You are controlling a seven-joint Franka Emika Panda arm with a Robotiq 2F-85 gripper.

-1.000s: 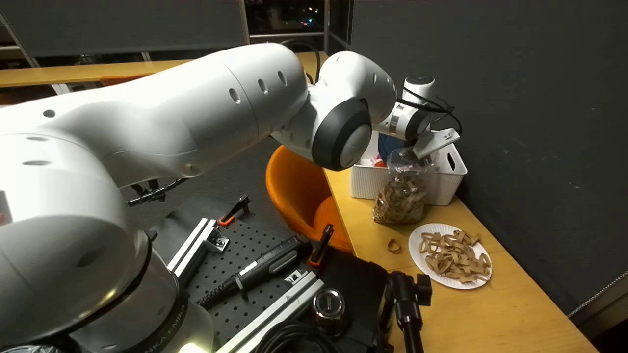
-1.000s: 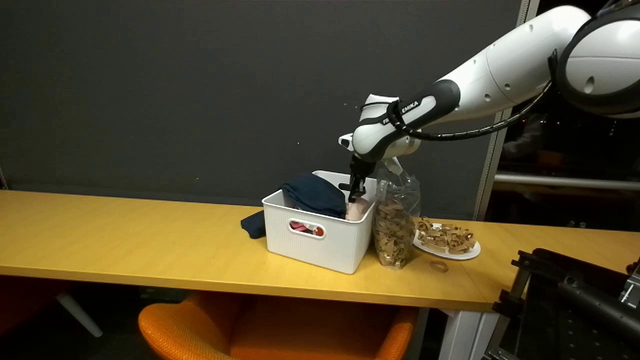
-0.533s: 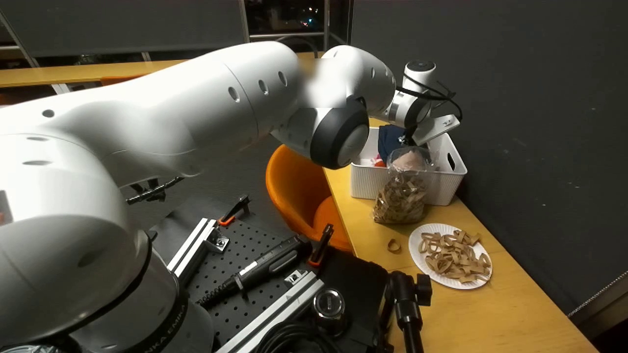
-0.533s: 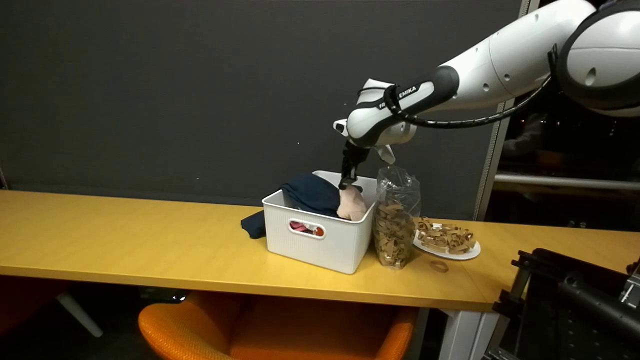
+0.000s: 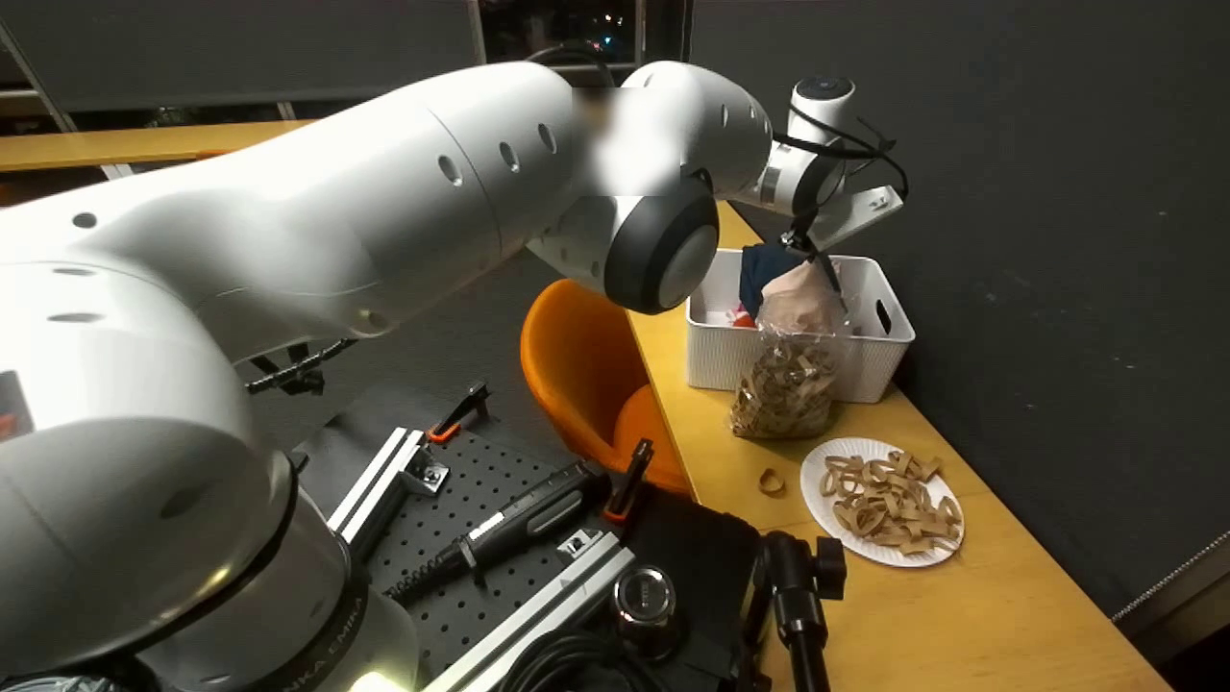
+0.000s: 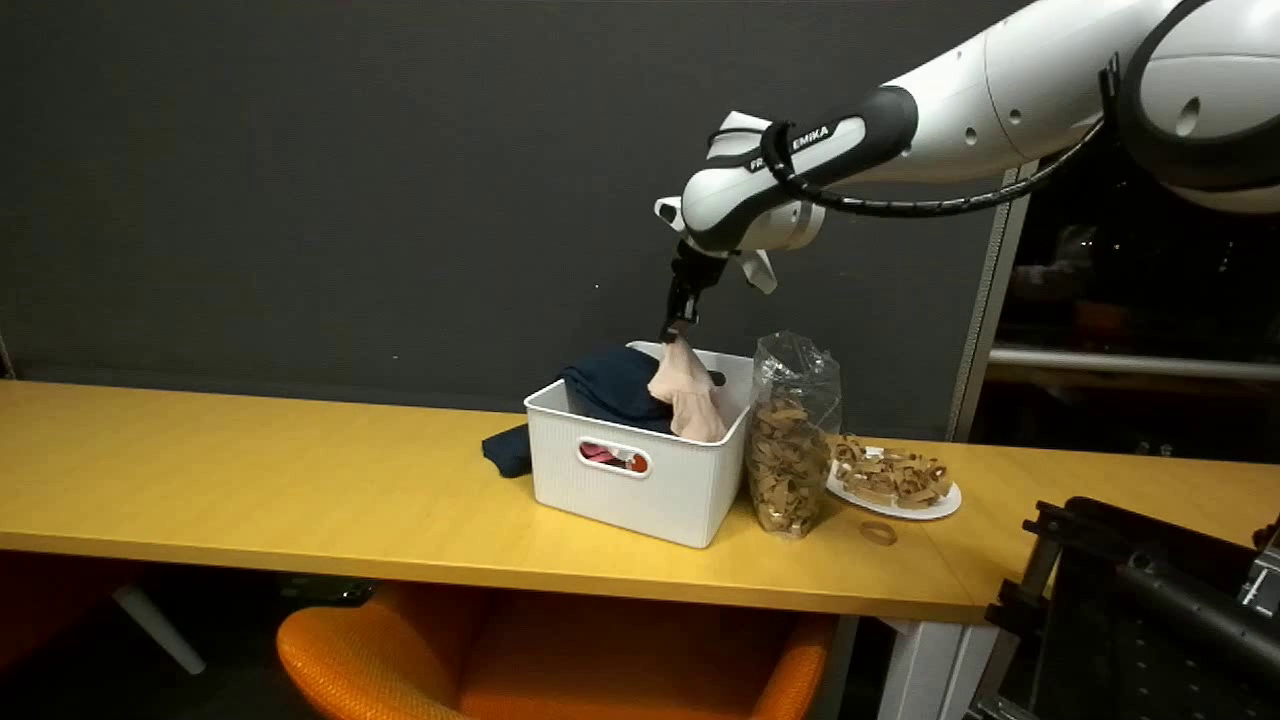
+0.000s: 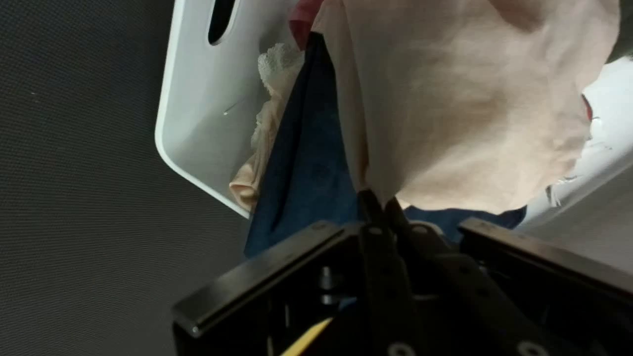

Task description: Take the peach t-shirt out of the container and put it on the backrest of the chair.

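Observation:
The peach t-shirt (image 6: 685, 390) hangs from my gripper (image 6: 672, 333), its lower part still inside the white container (image 6: 630, 505). In the wrist view the shut fingertips (image 7: 380, 201) pinch a fold of the t-shirt (image 7: 460, 113), which spreads out beyond them. In an exterior view the t-shirt (image 5: 798, 298) shows partly behind a clear bag. The gripper is just above the container's rim. The orange chair (image 6: 370, 660) stands in front of the table; its backrest also shows in an exterior view (image 5: 562, 356).
A navy cloth (image 6: 625, 385) lies in the container and hangs over its side. A clear bag of brown rings (image 6: 788, 465) stands against the container. A paper plate of rings (image 5: 836, 538) and a loose ring (image 5: 772, 482) lie on the table (image 6: 300, 480). A dark wall is behind.
My gripper has risen out of the container and moved slightly left in an exterior view. It has pulled the peach t-shirt upward, so more of the cloth shows.

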